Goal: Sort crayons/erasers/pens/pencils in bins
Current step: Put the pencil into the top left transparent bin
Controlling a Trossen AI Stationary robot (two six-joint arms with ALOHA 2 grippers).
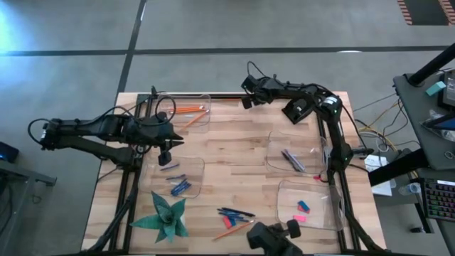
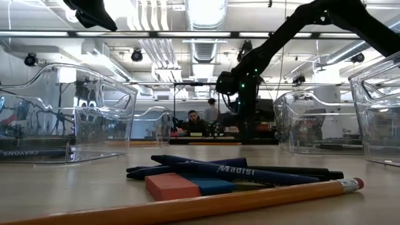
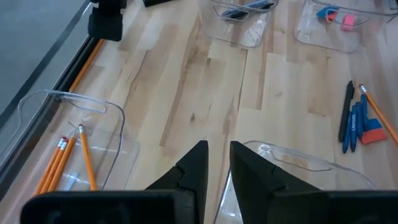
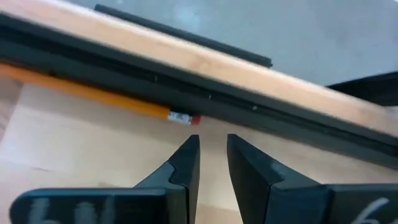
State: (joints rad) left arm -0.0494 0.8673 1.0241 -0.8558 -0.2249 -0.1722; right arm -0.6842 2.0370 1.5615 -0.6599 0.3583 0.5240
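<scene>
An orange pencil [image 4: 93, 93] lies along the dark rail at the table's far edge, its eraser end [image 4: 189, 118] just ahead of my right gripper [image 4: 212, 146], which is open by a narrow gap, holds nothing and slants down over the far edge [image 1: 247, 96]. My left gripper [image 1: 165, 153] hovers between the pencil bin [image 1: 202, 117] and the crayon bin [image 1: 195, 174], narrowly open [image 3: 217, 155] and empty. Pens [image 1: 234, 212], a pencil [image 1: 229, 231] and erasers [image 2: 181, 185] lie loose near the front edge.
The far-left bin holds pencils [image 1: 188, 110], the near-left bin crayons [image 1: 178, 186], the right middle bin [image 1: 313, 153] pens [image 1: 293, 160], and the near-right bin [image 1: 323, 203] erasers [image 1: 303, 206]. A green leafy plant stands at the front left.
</scene>
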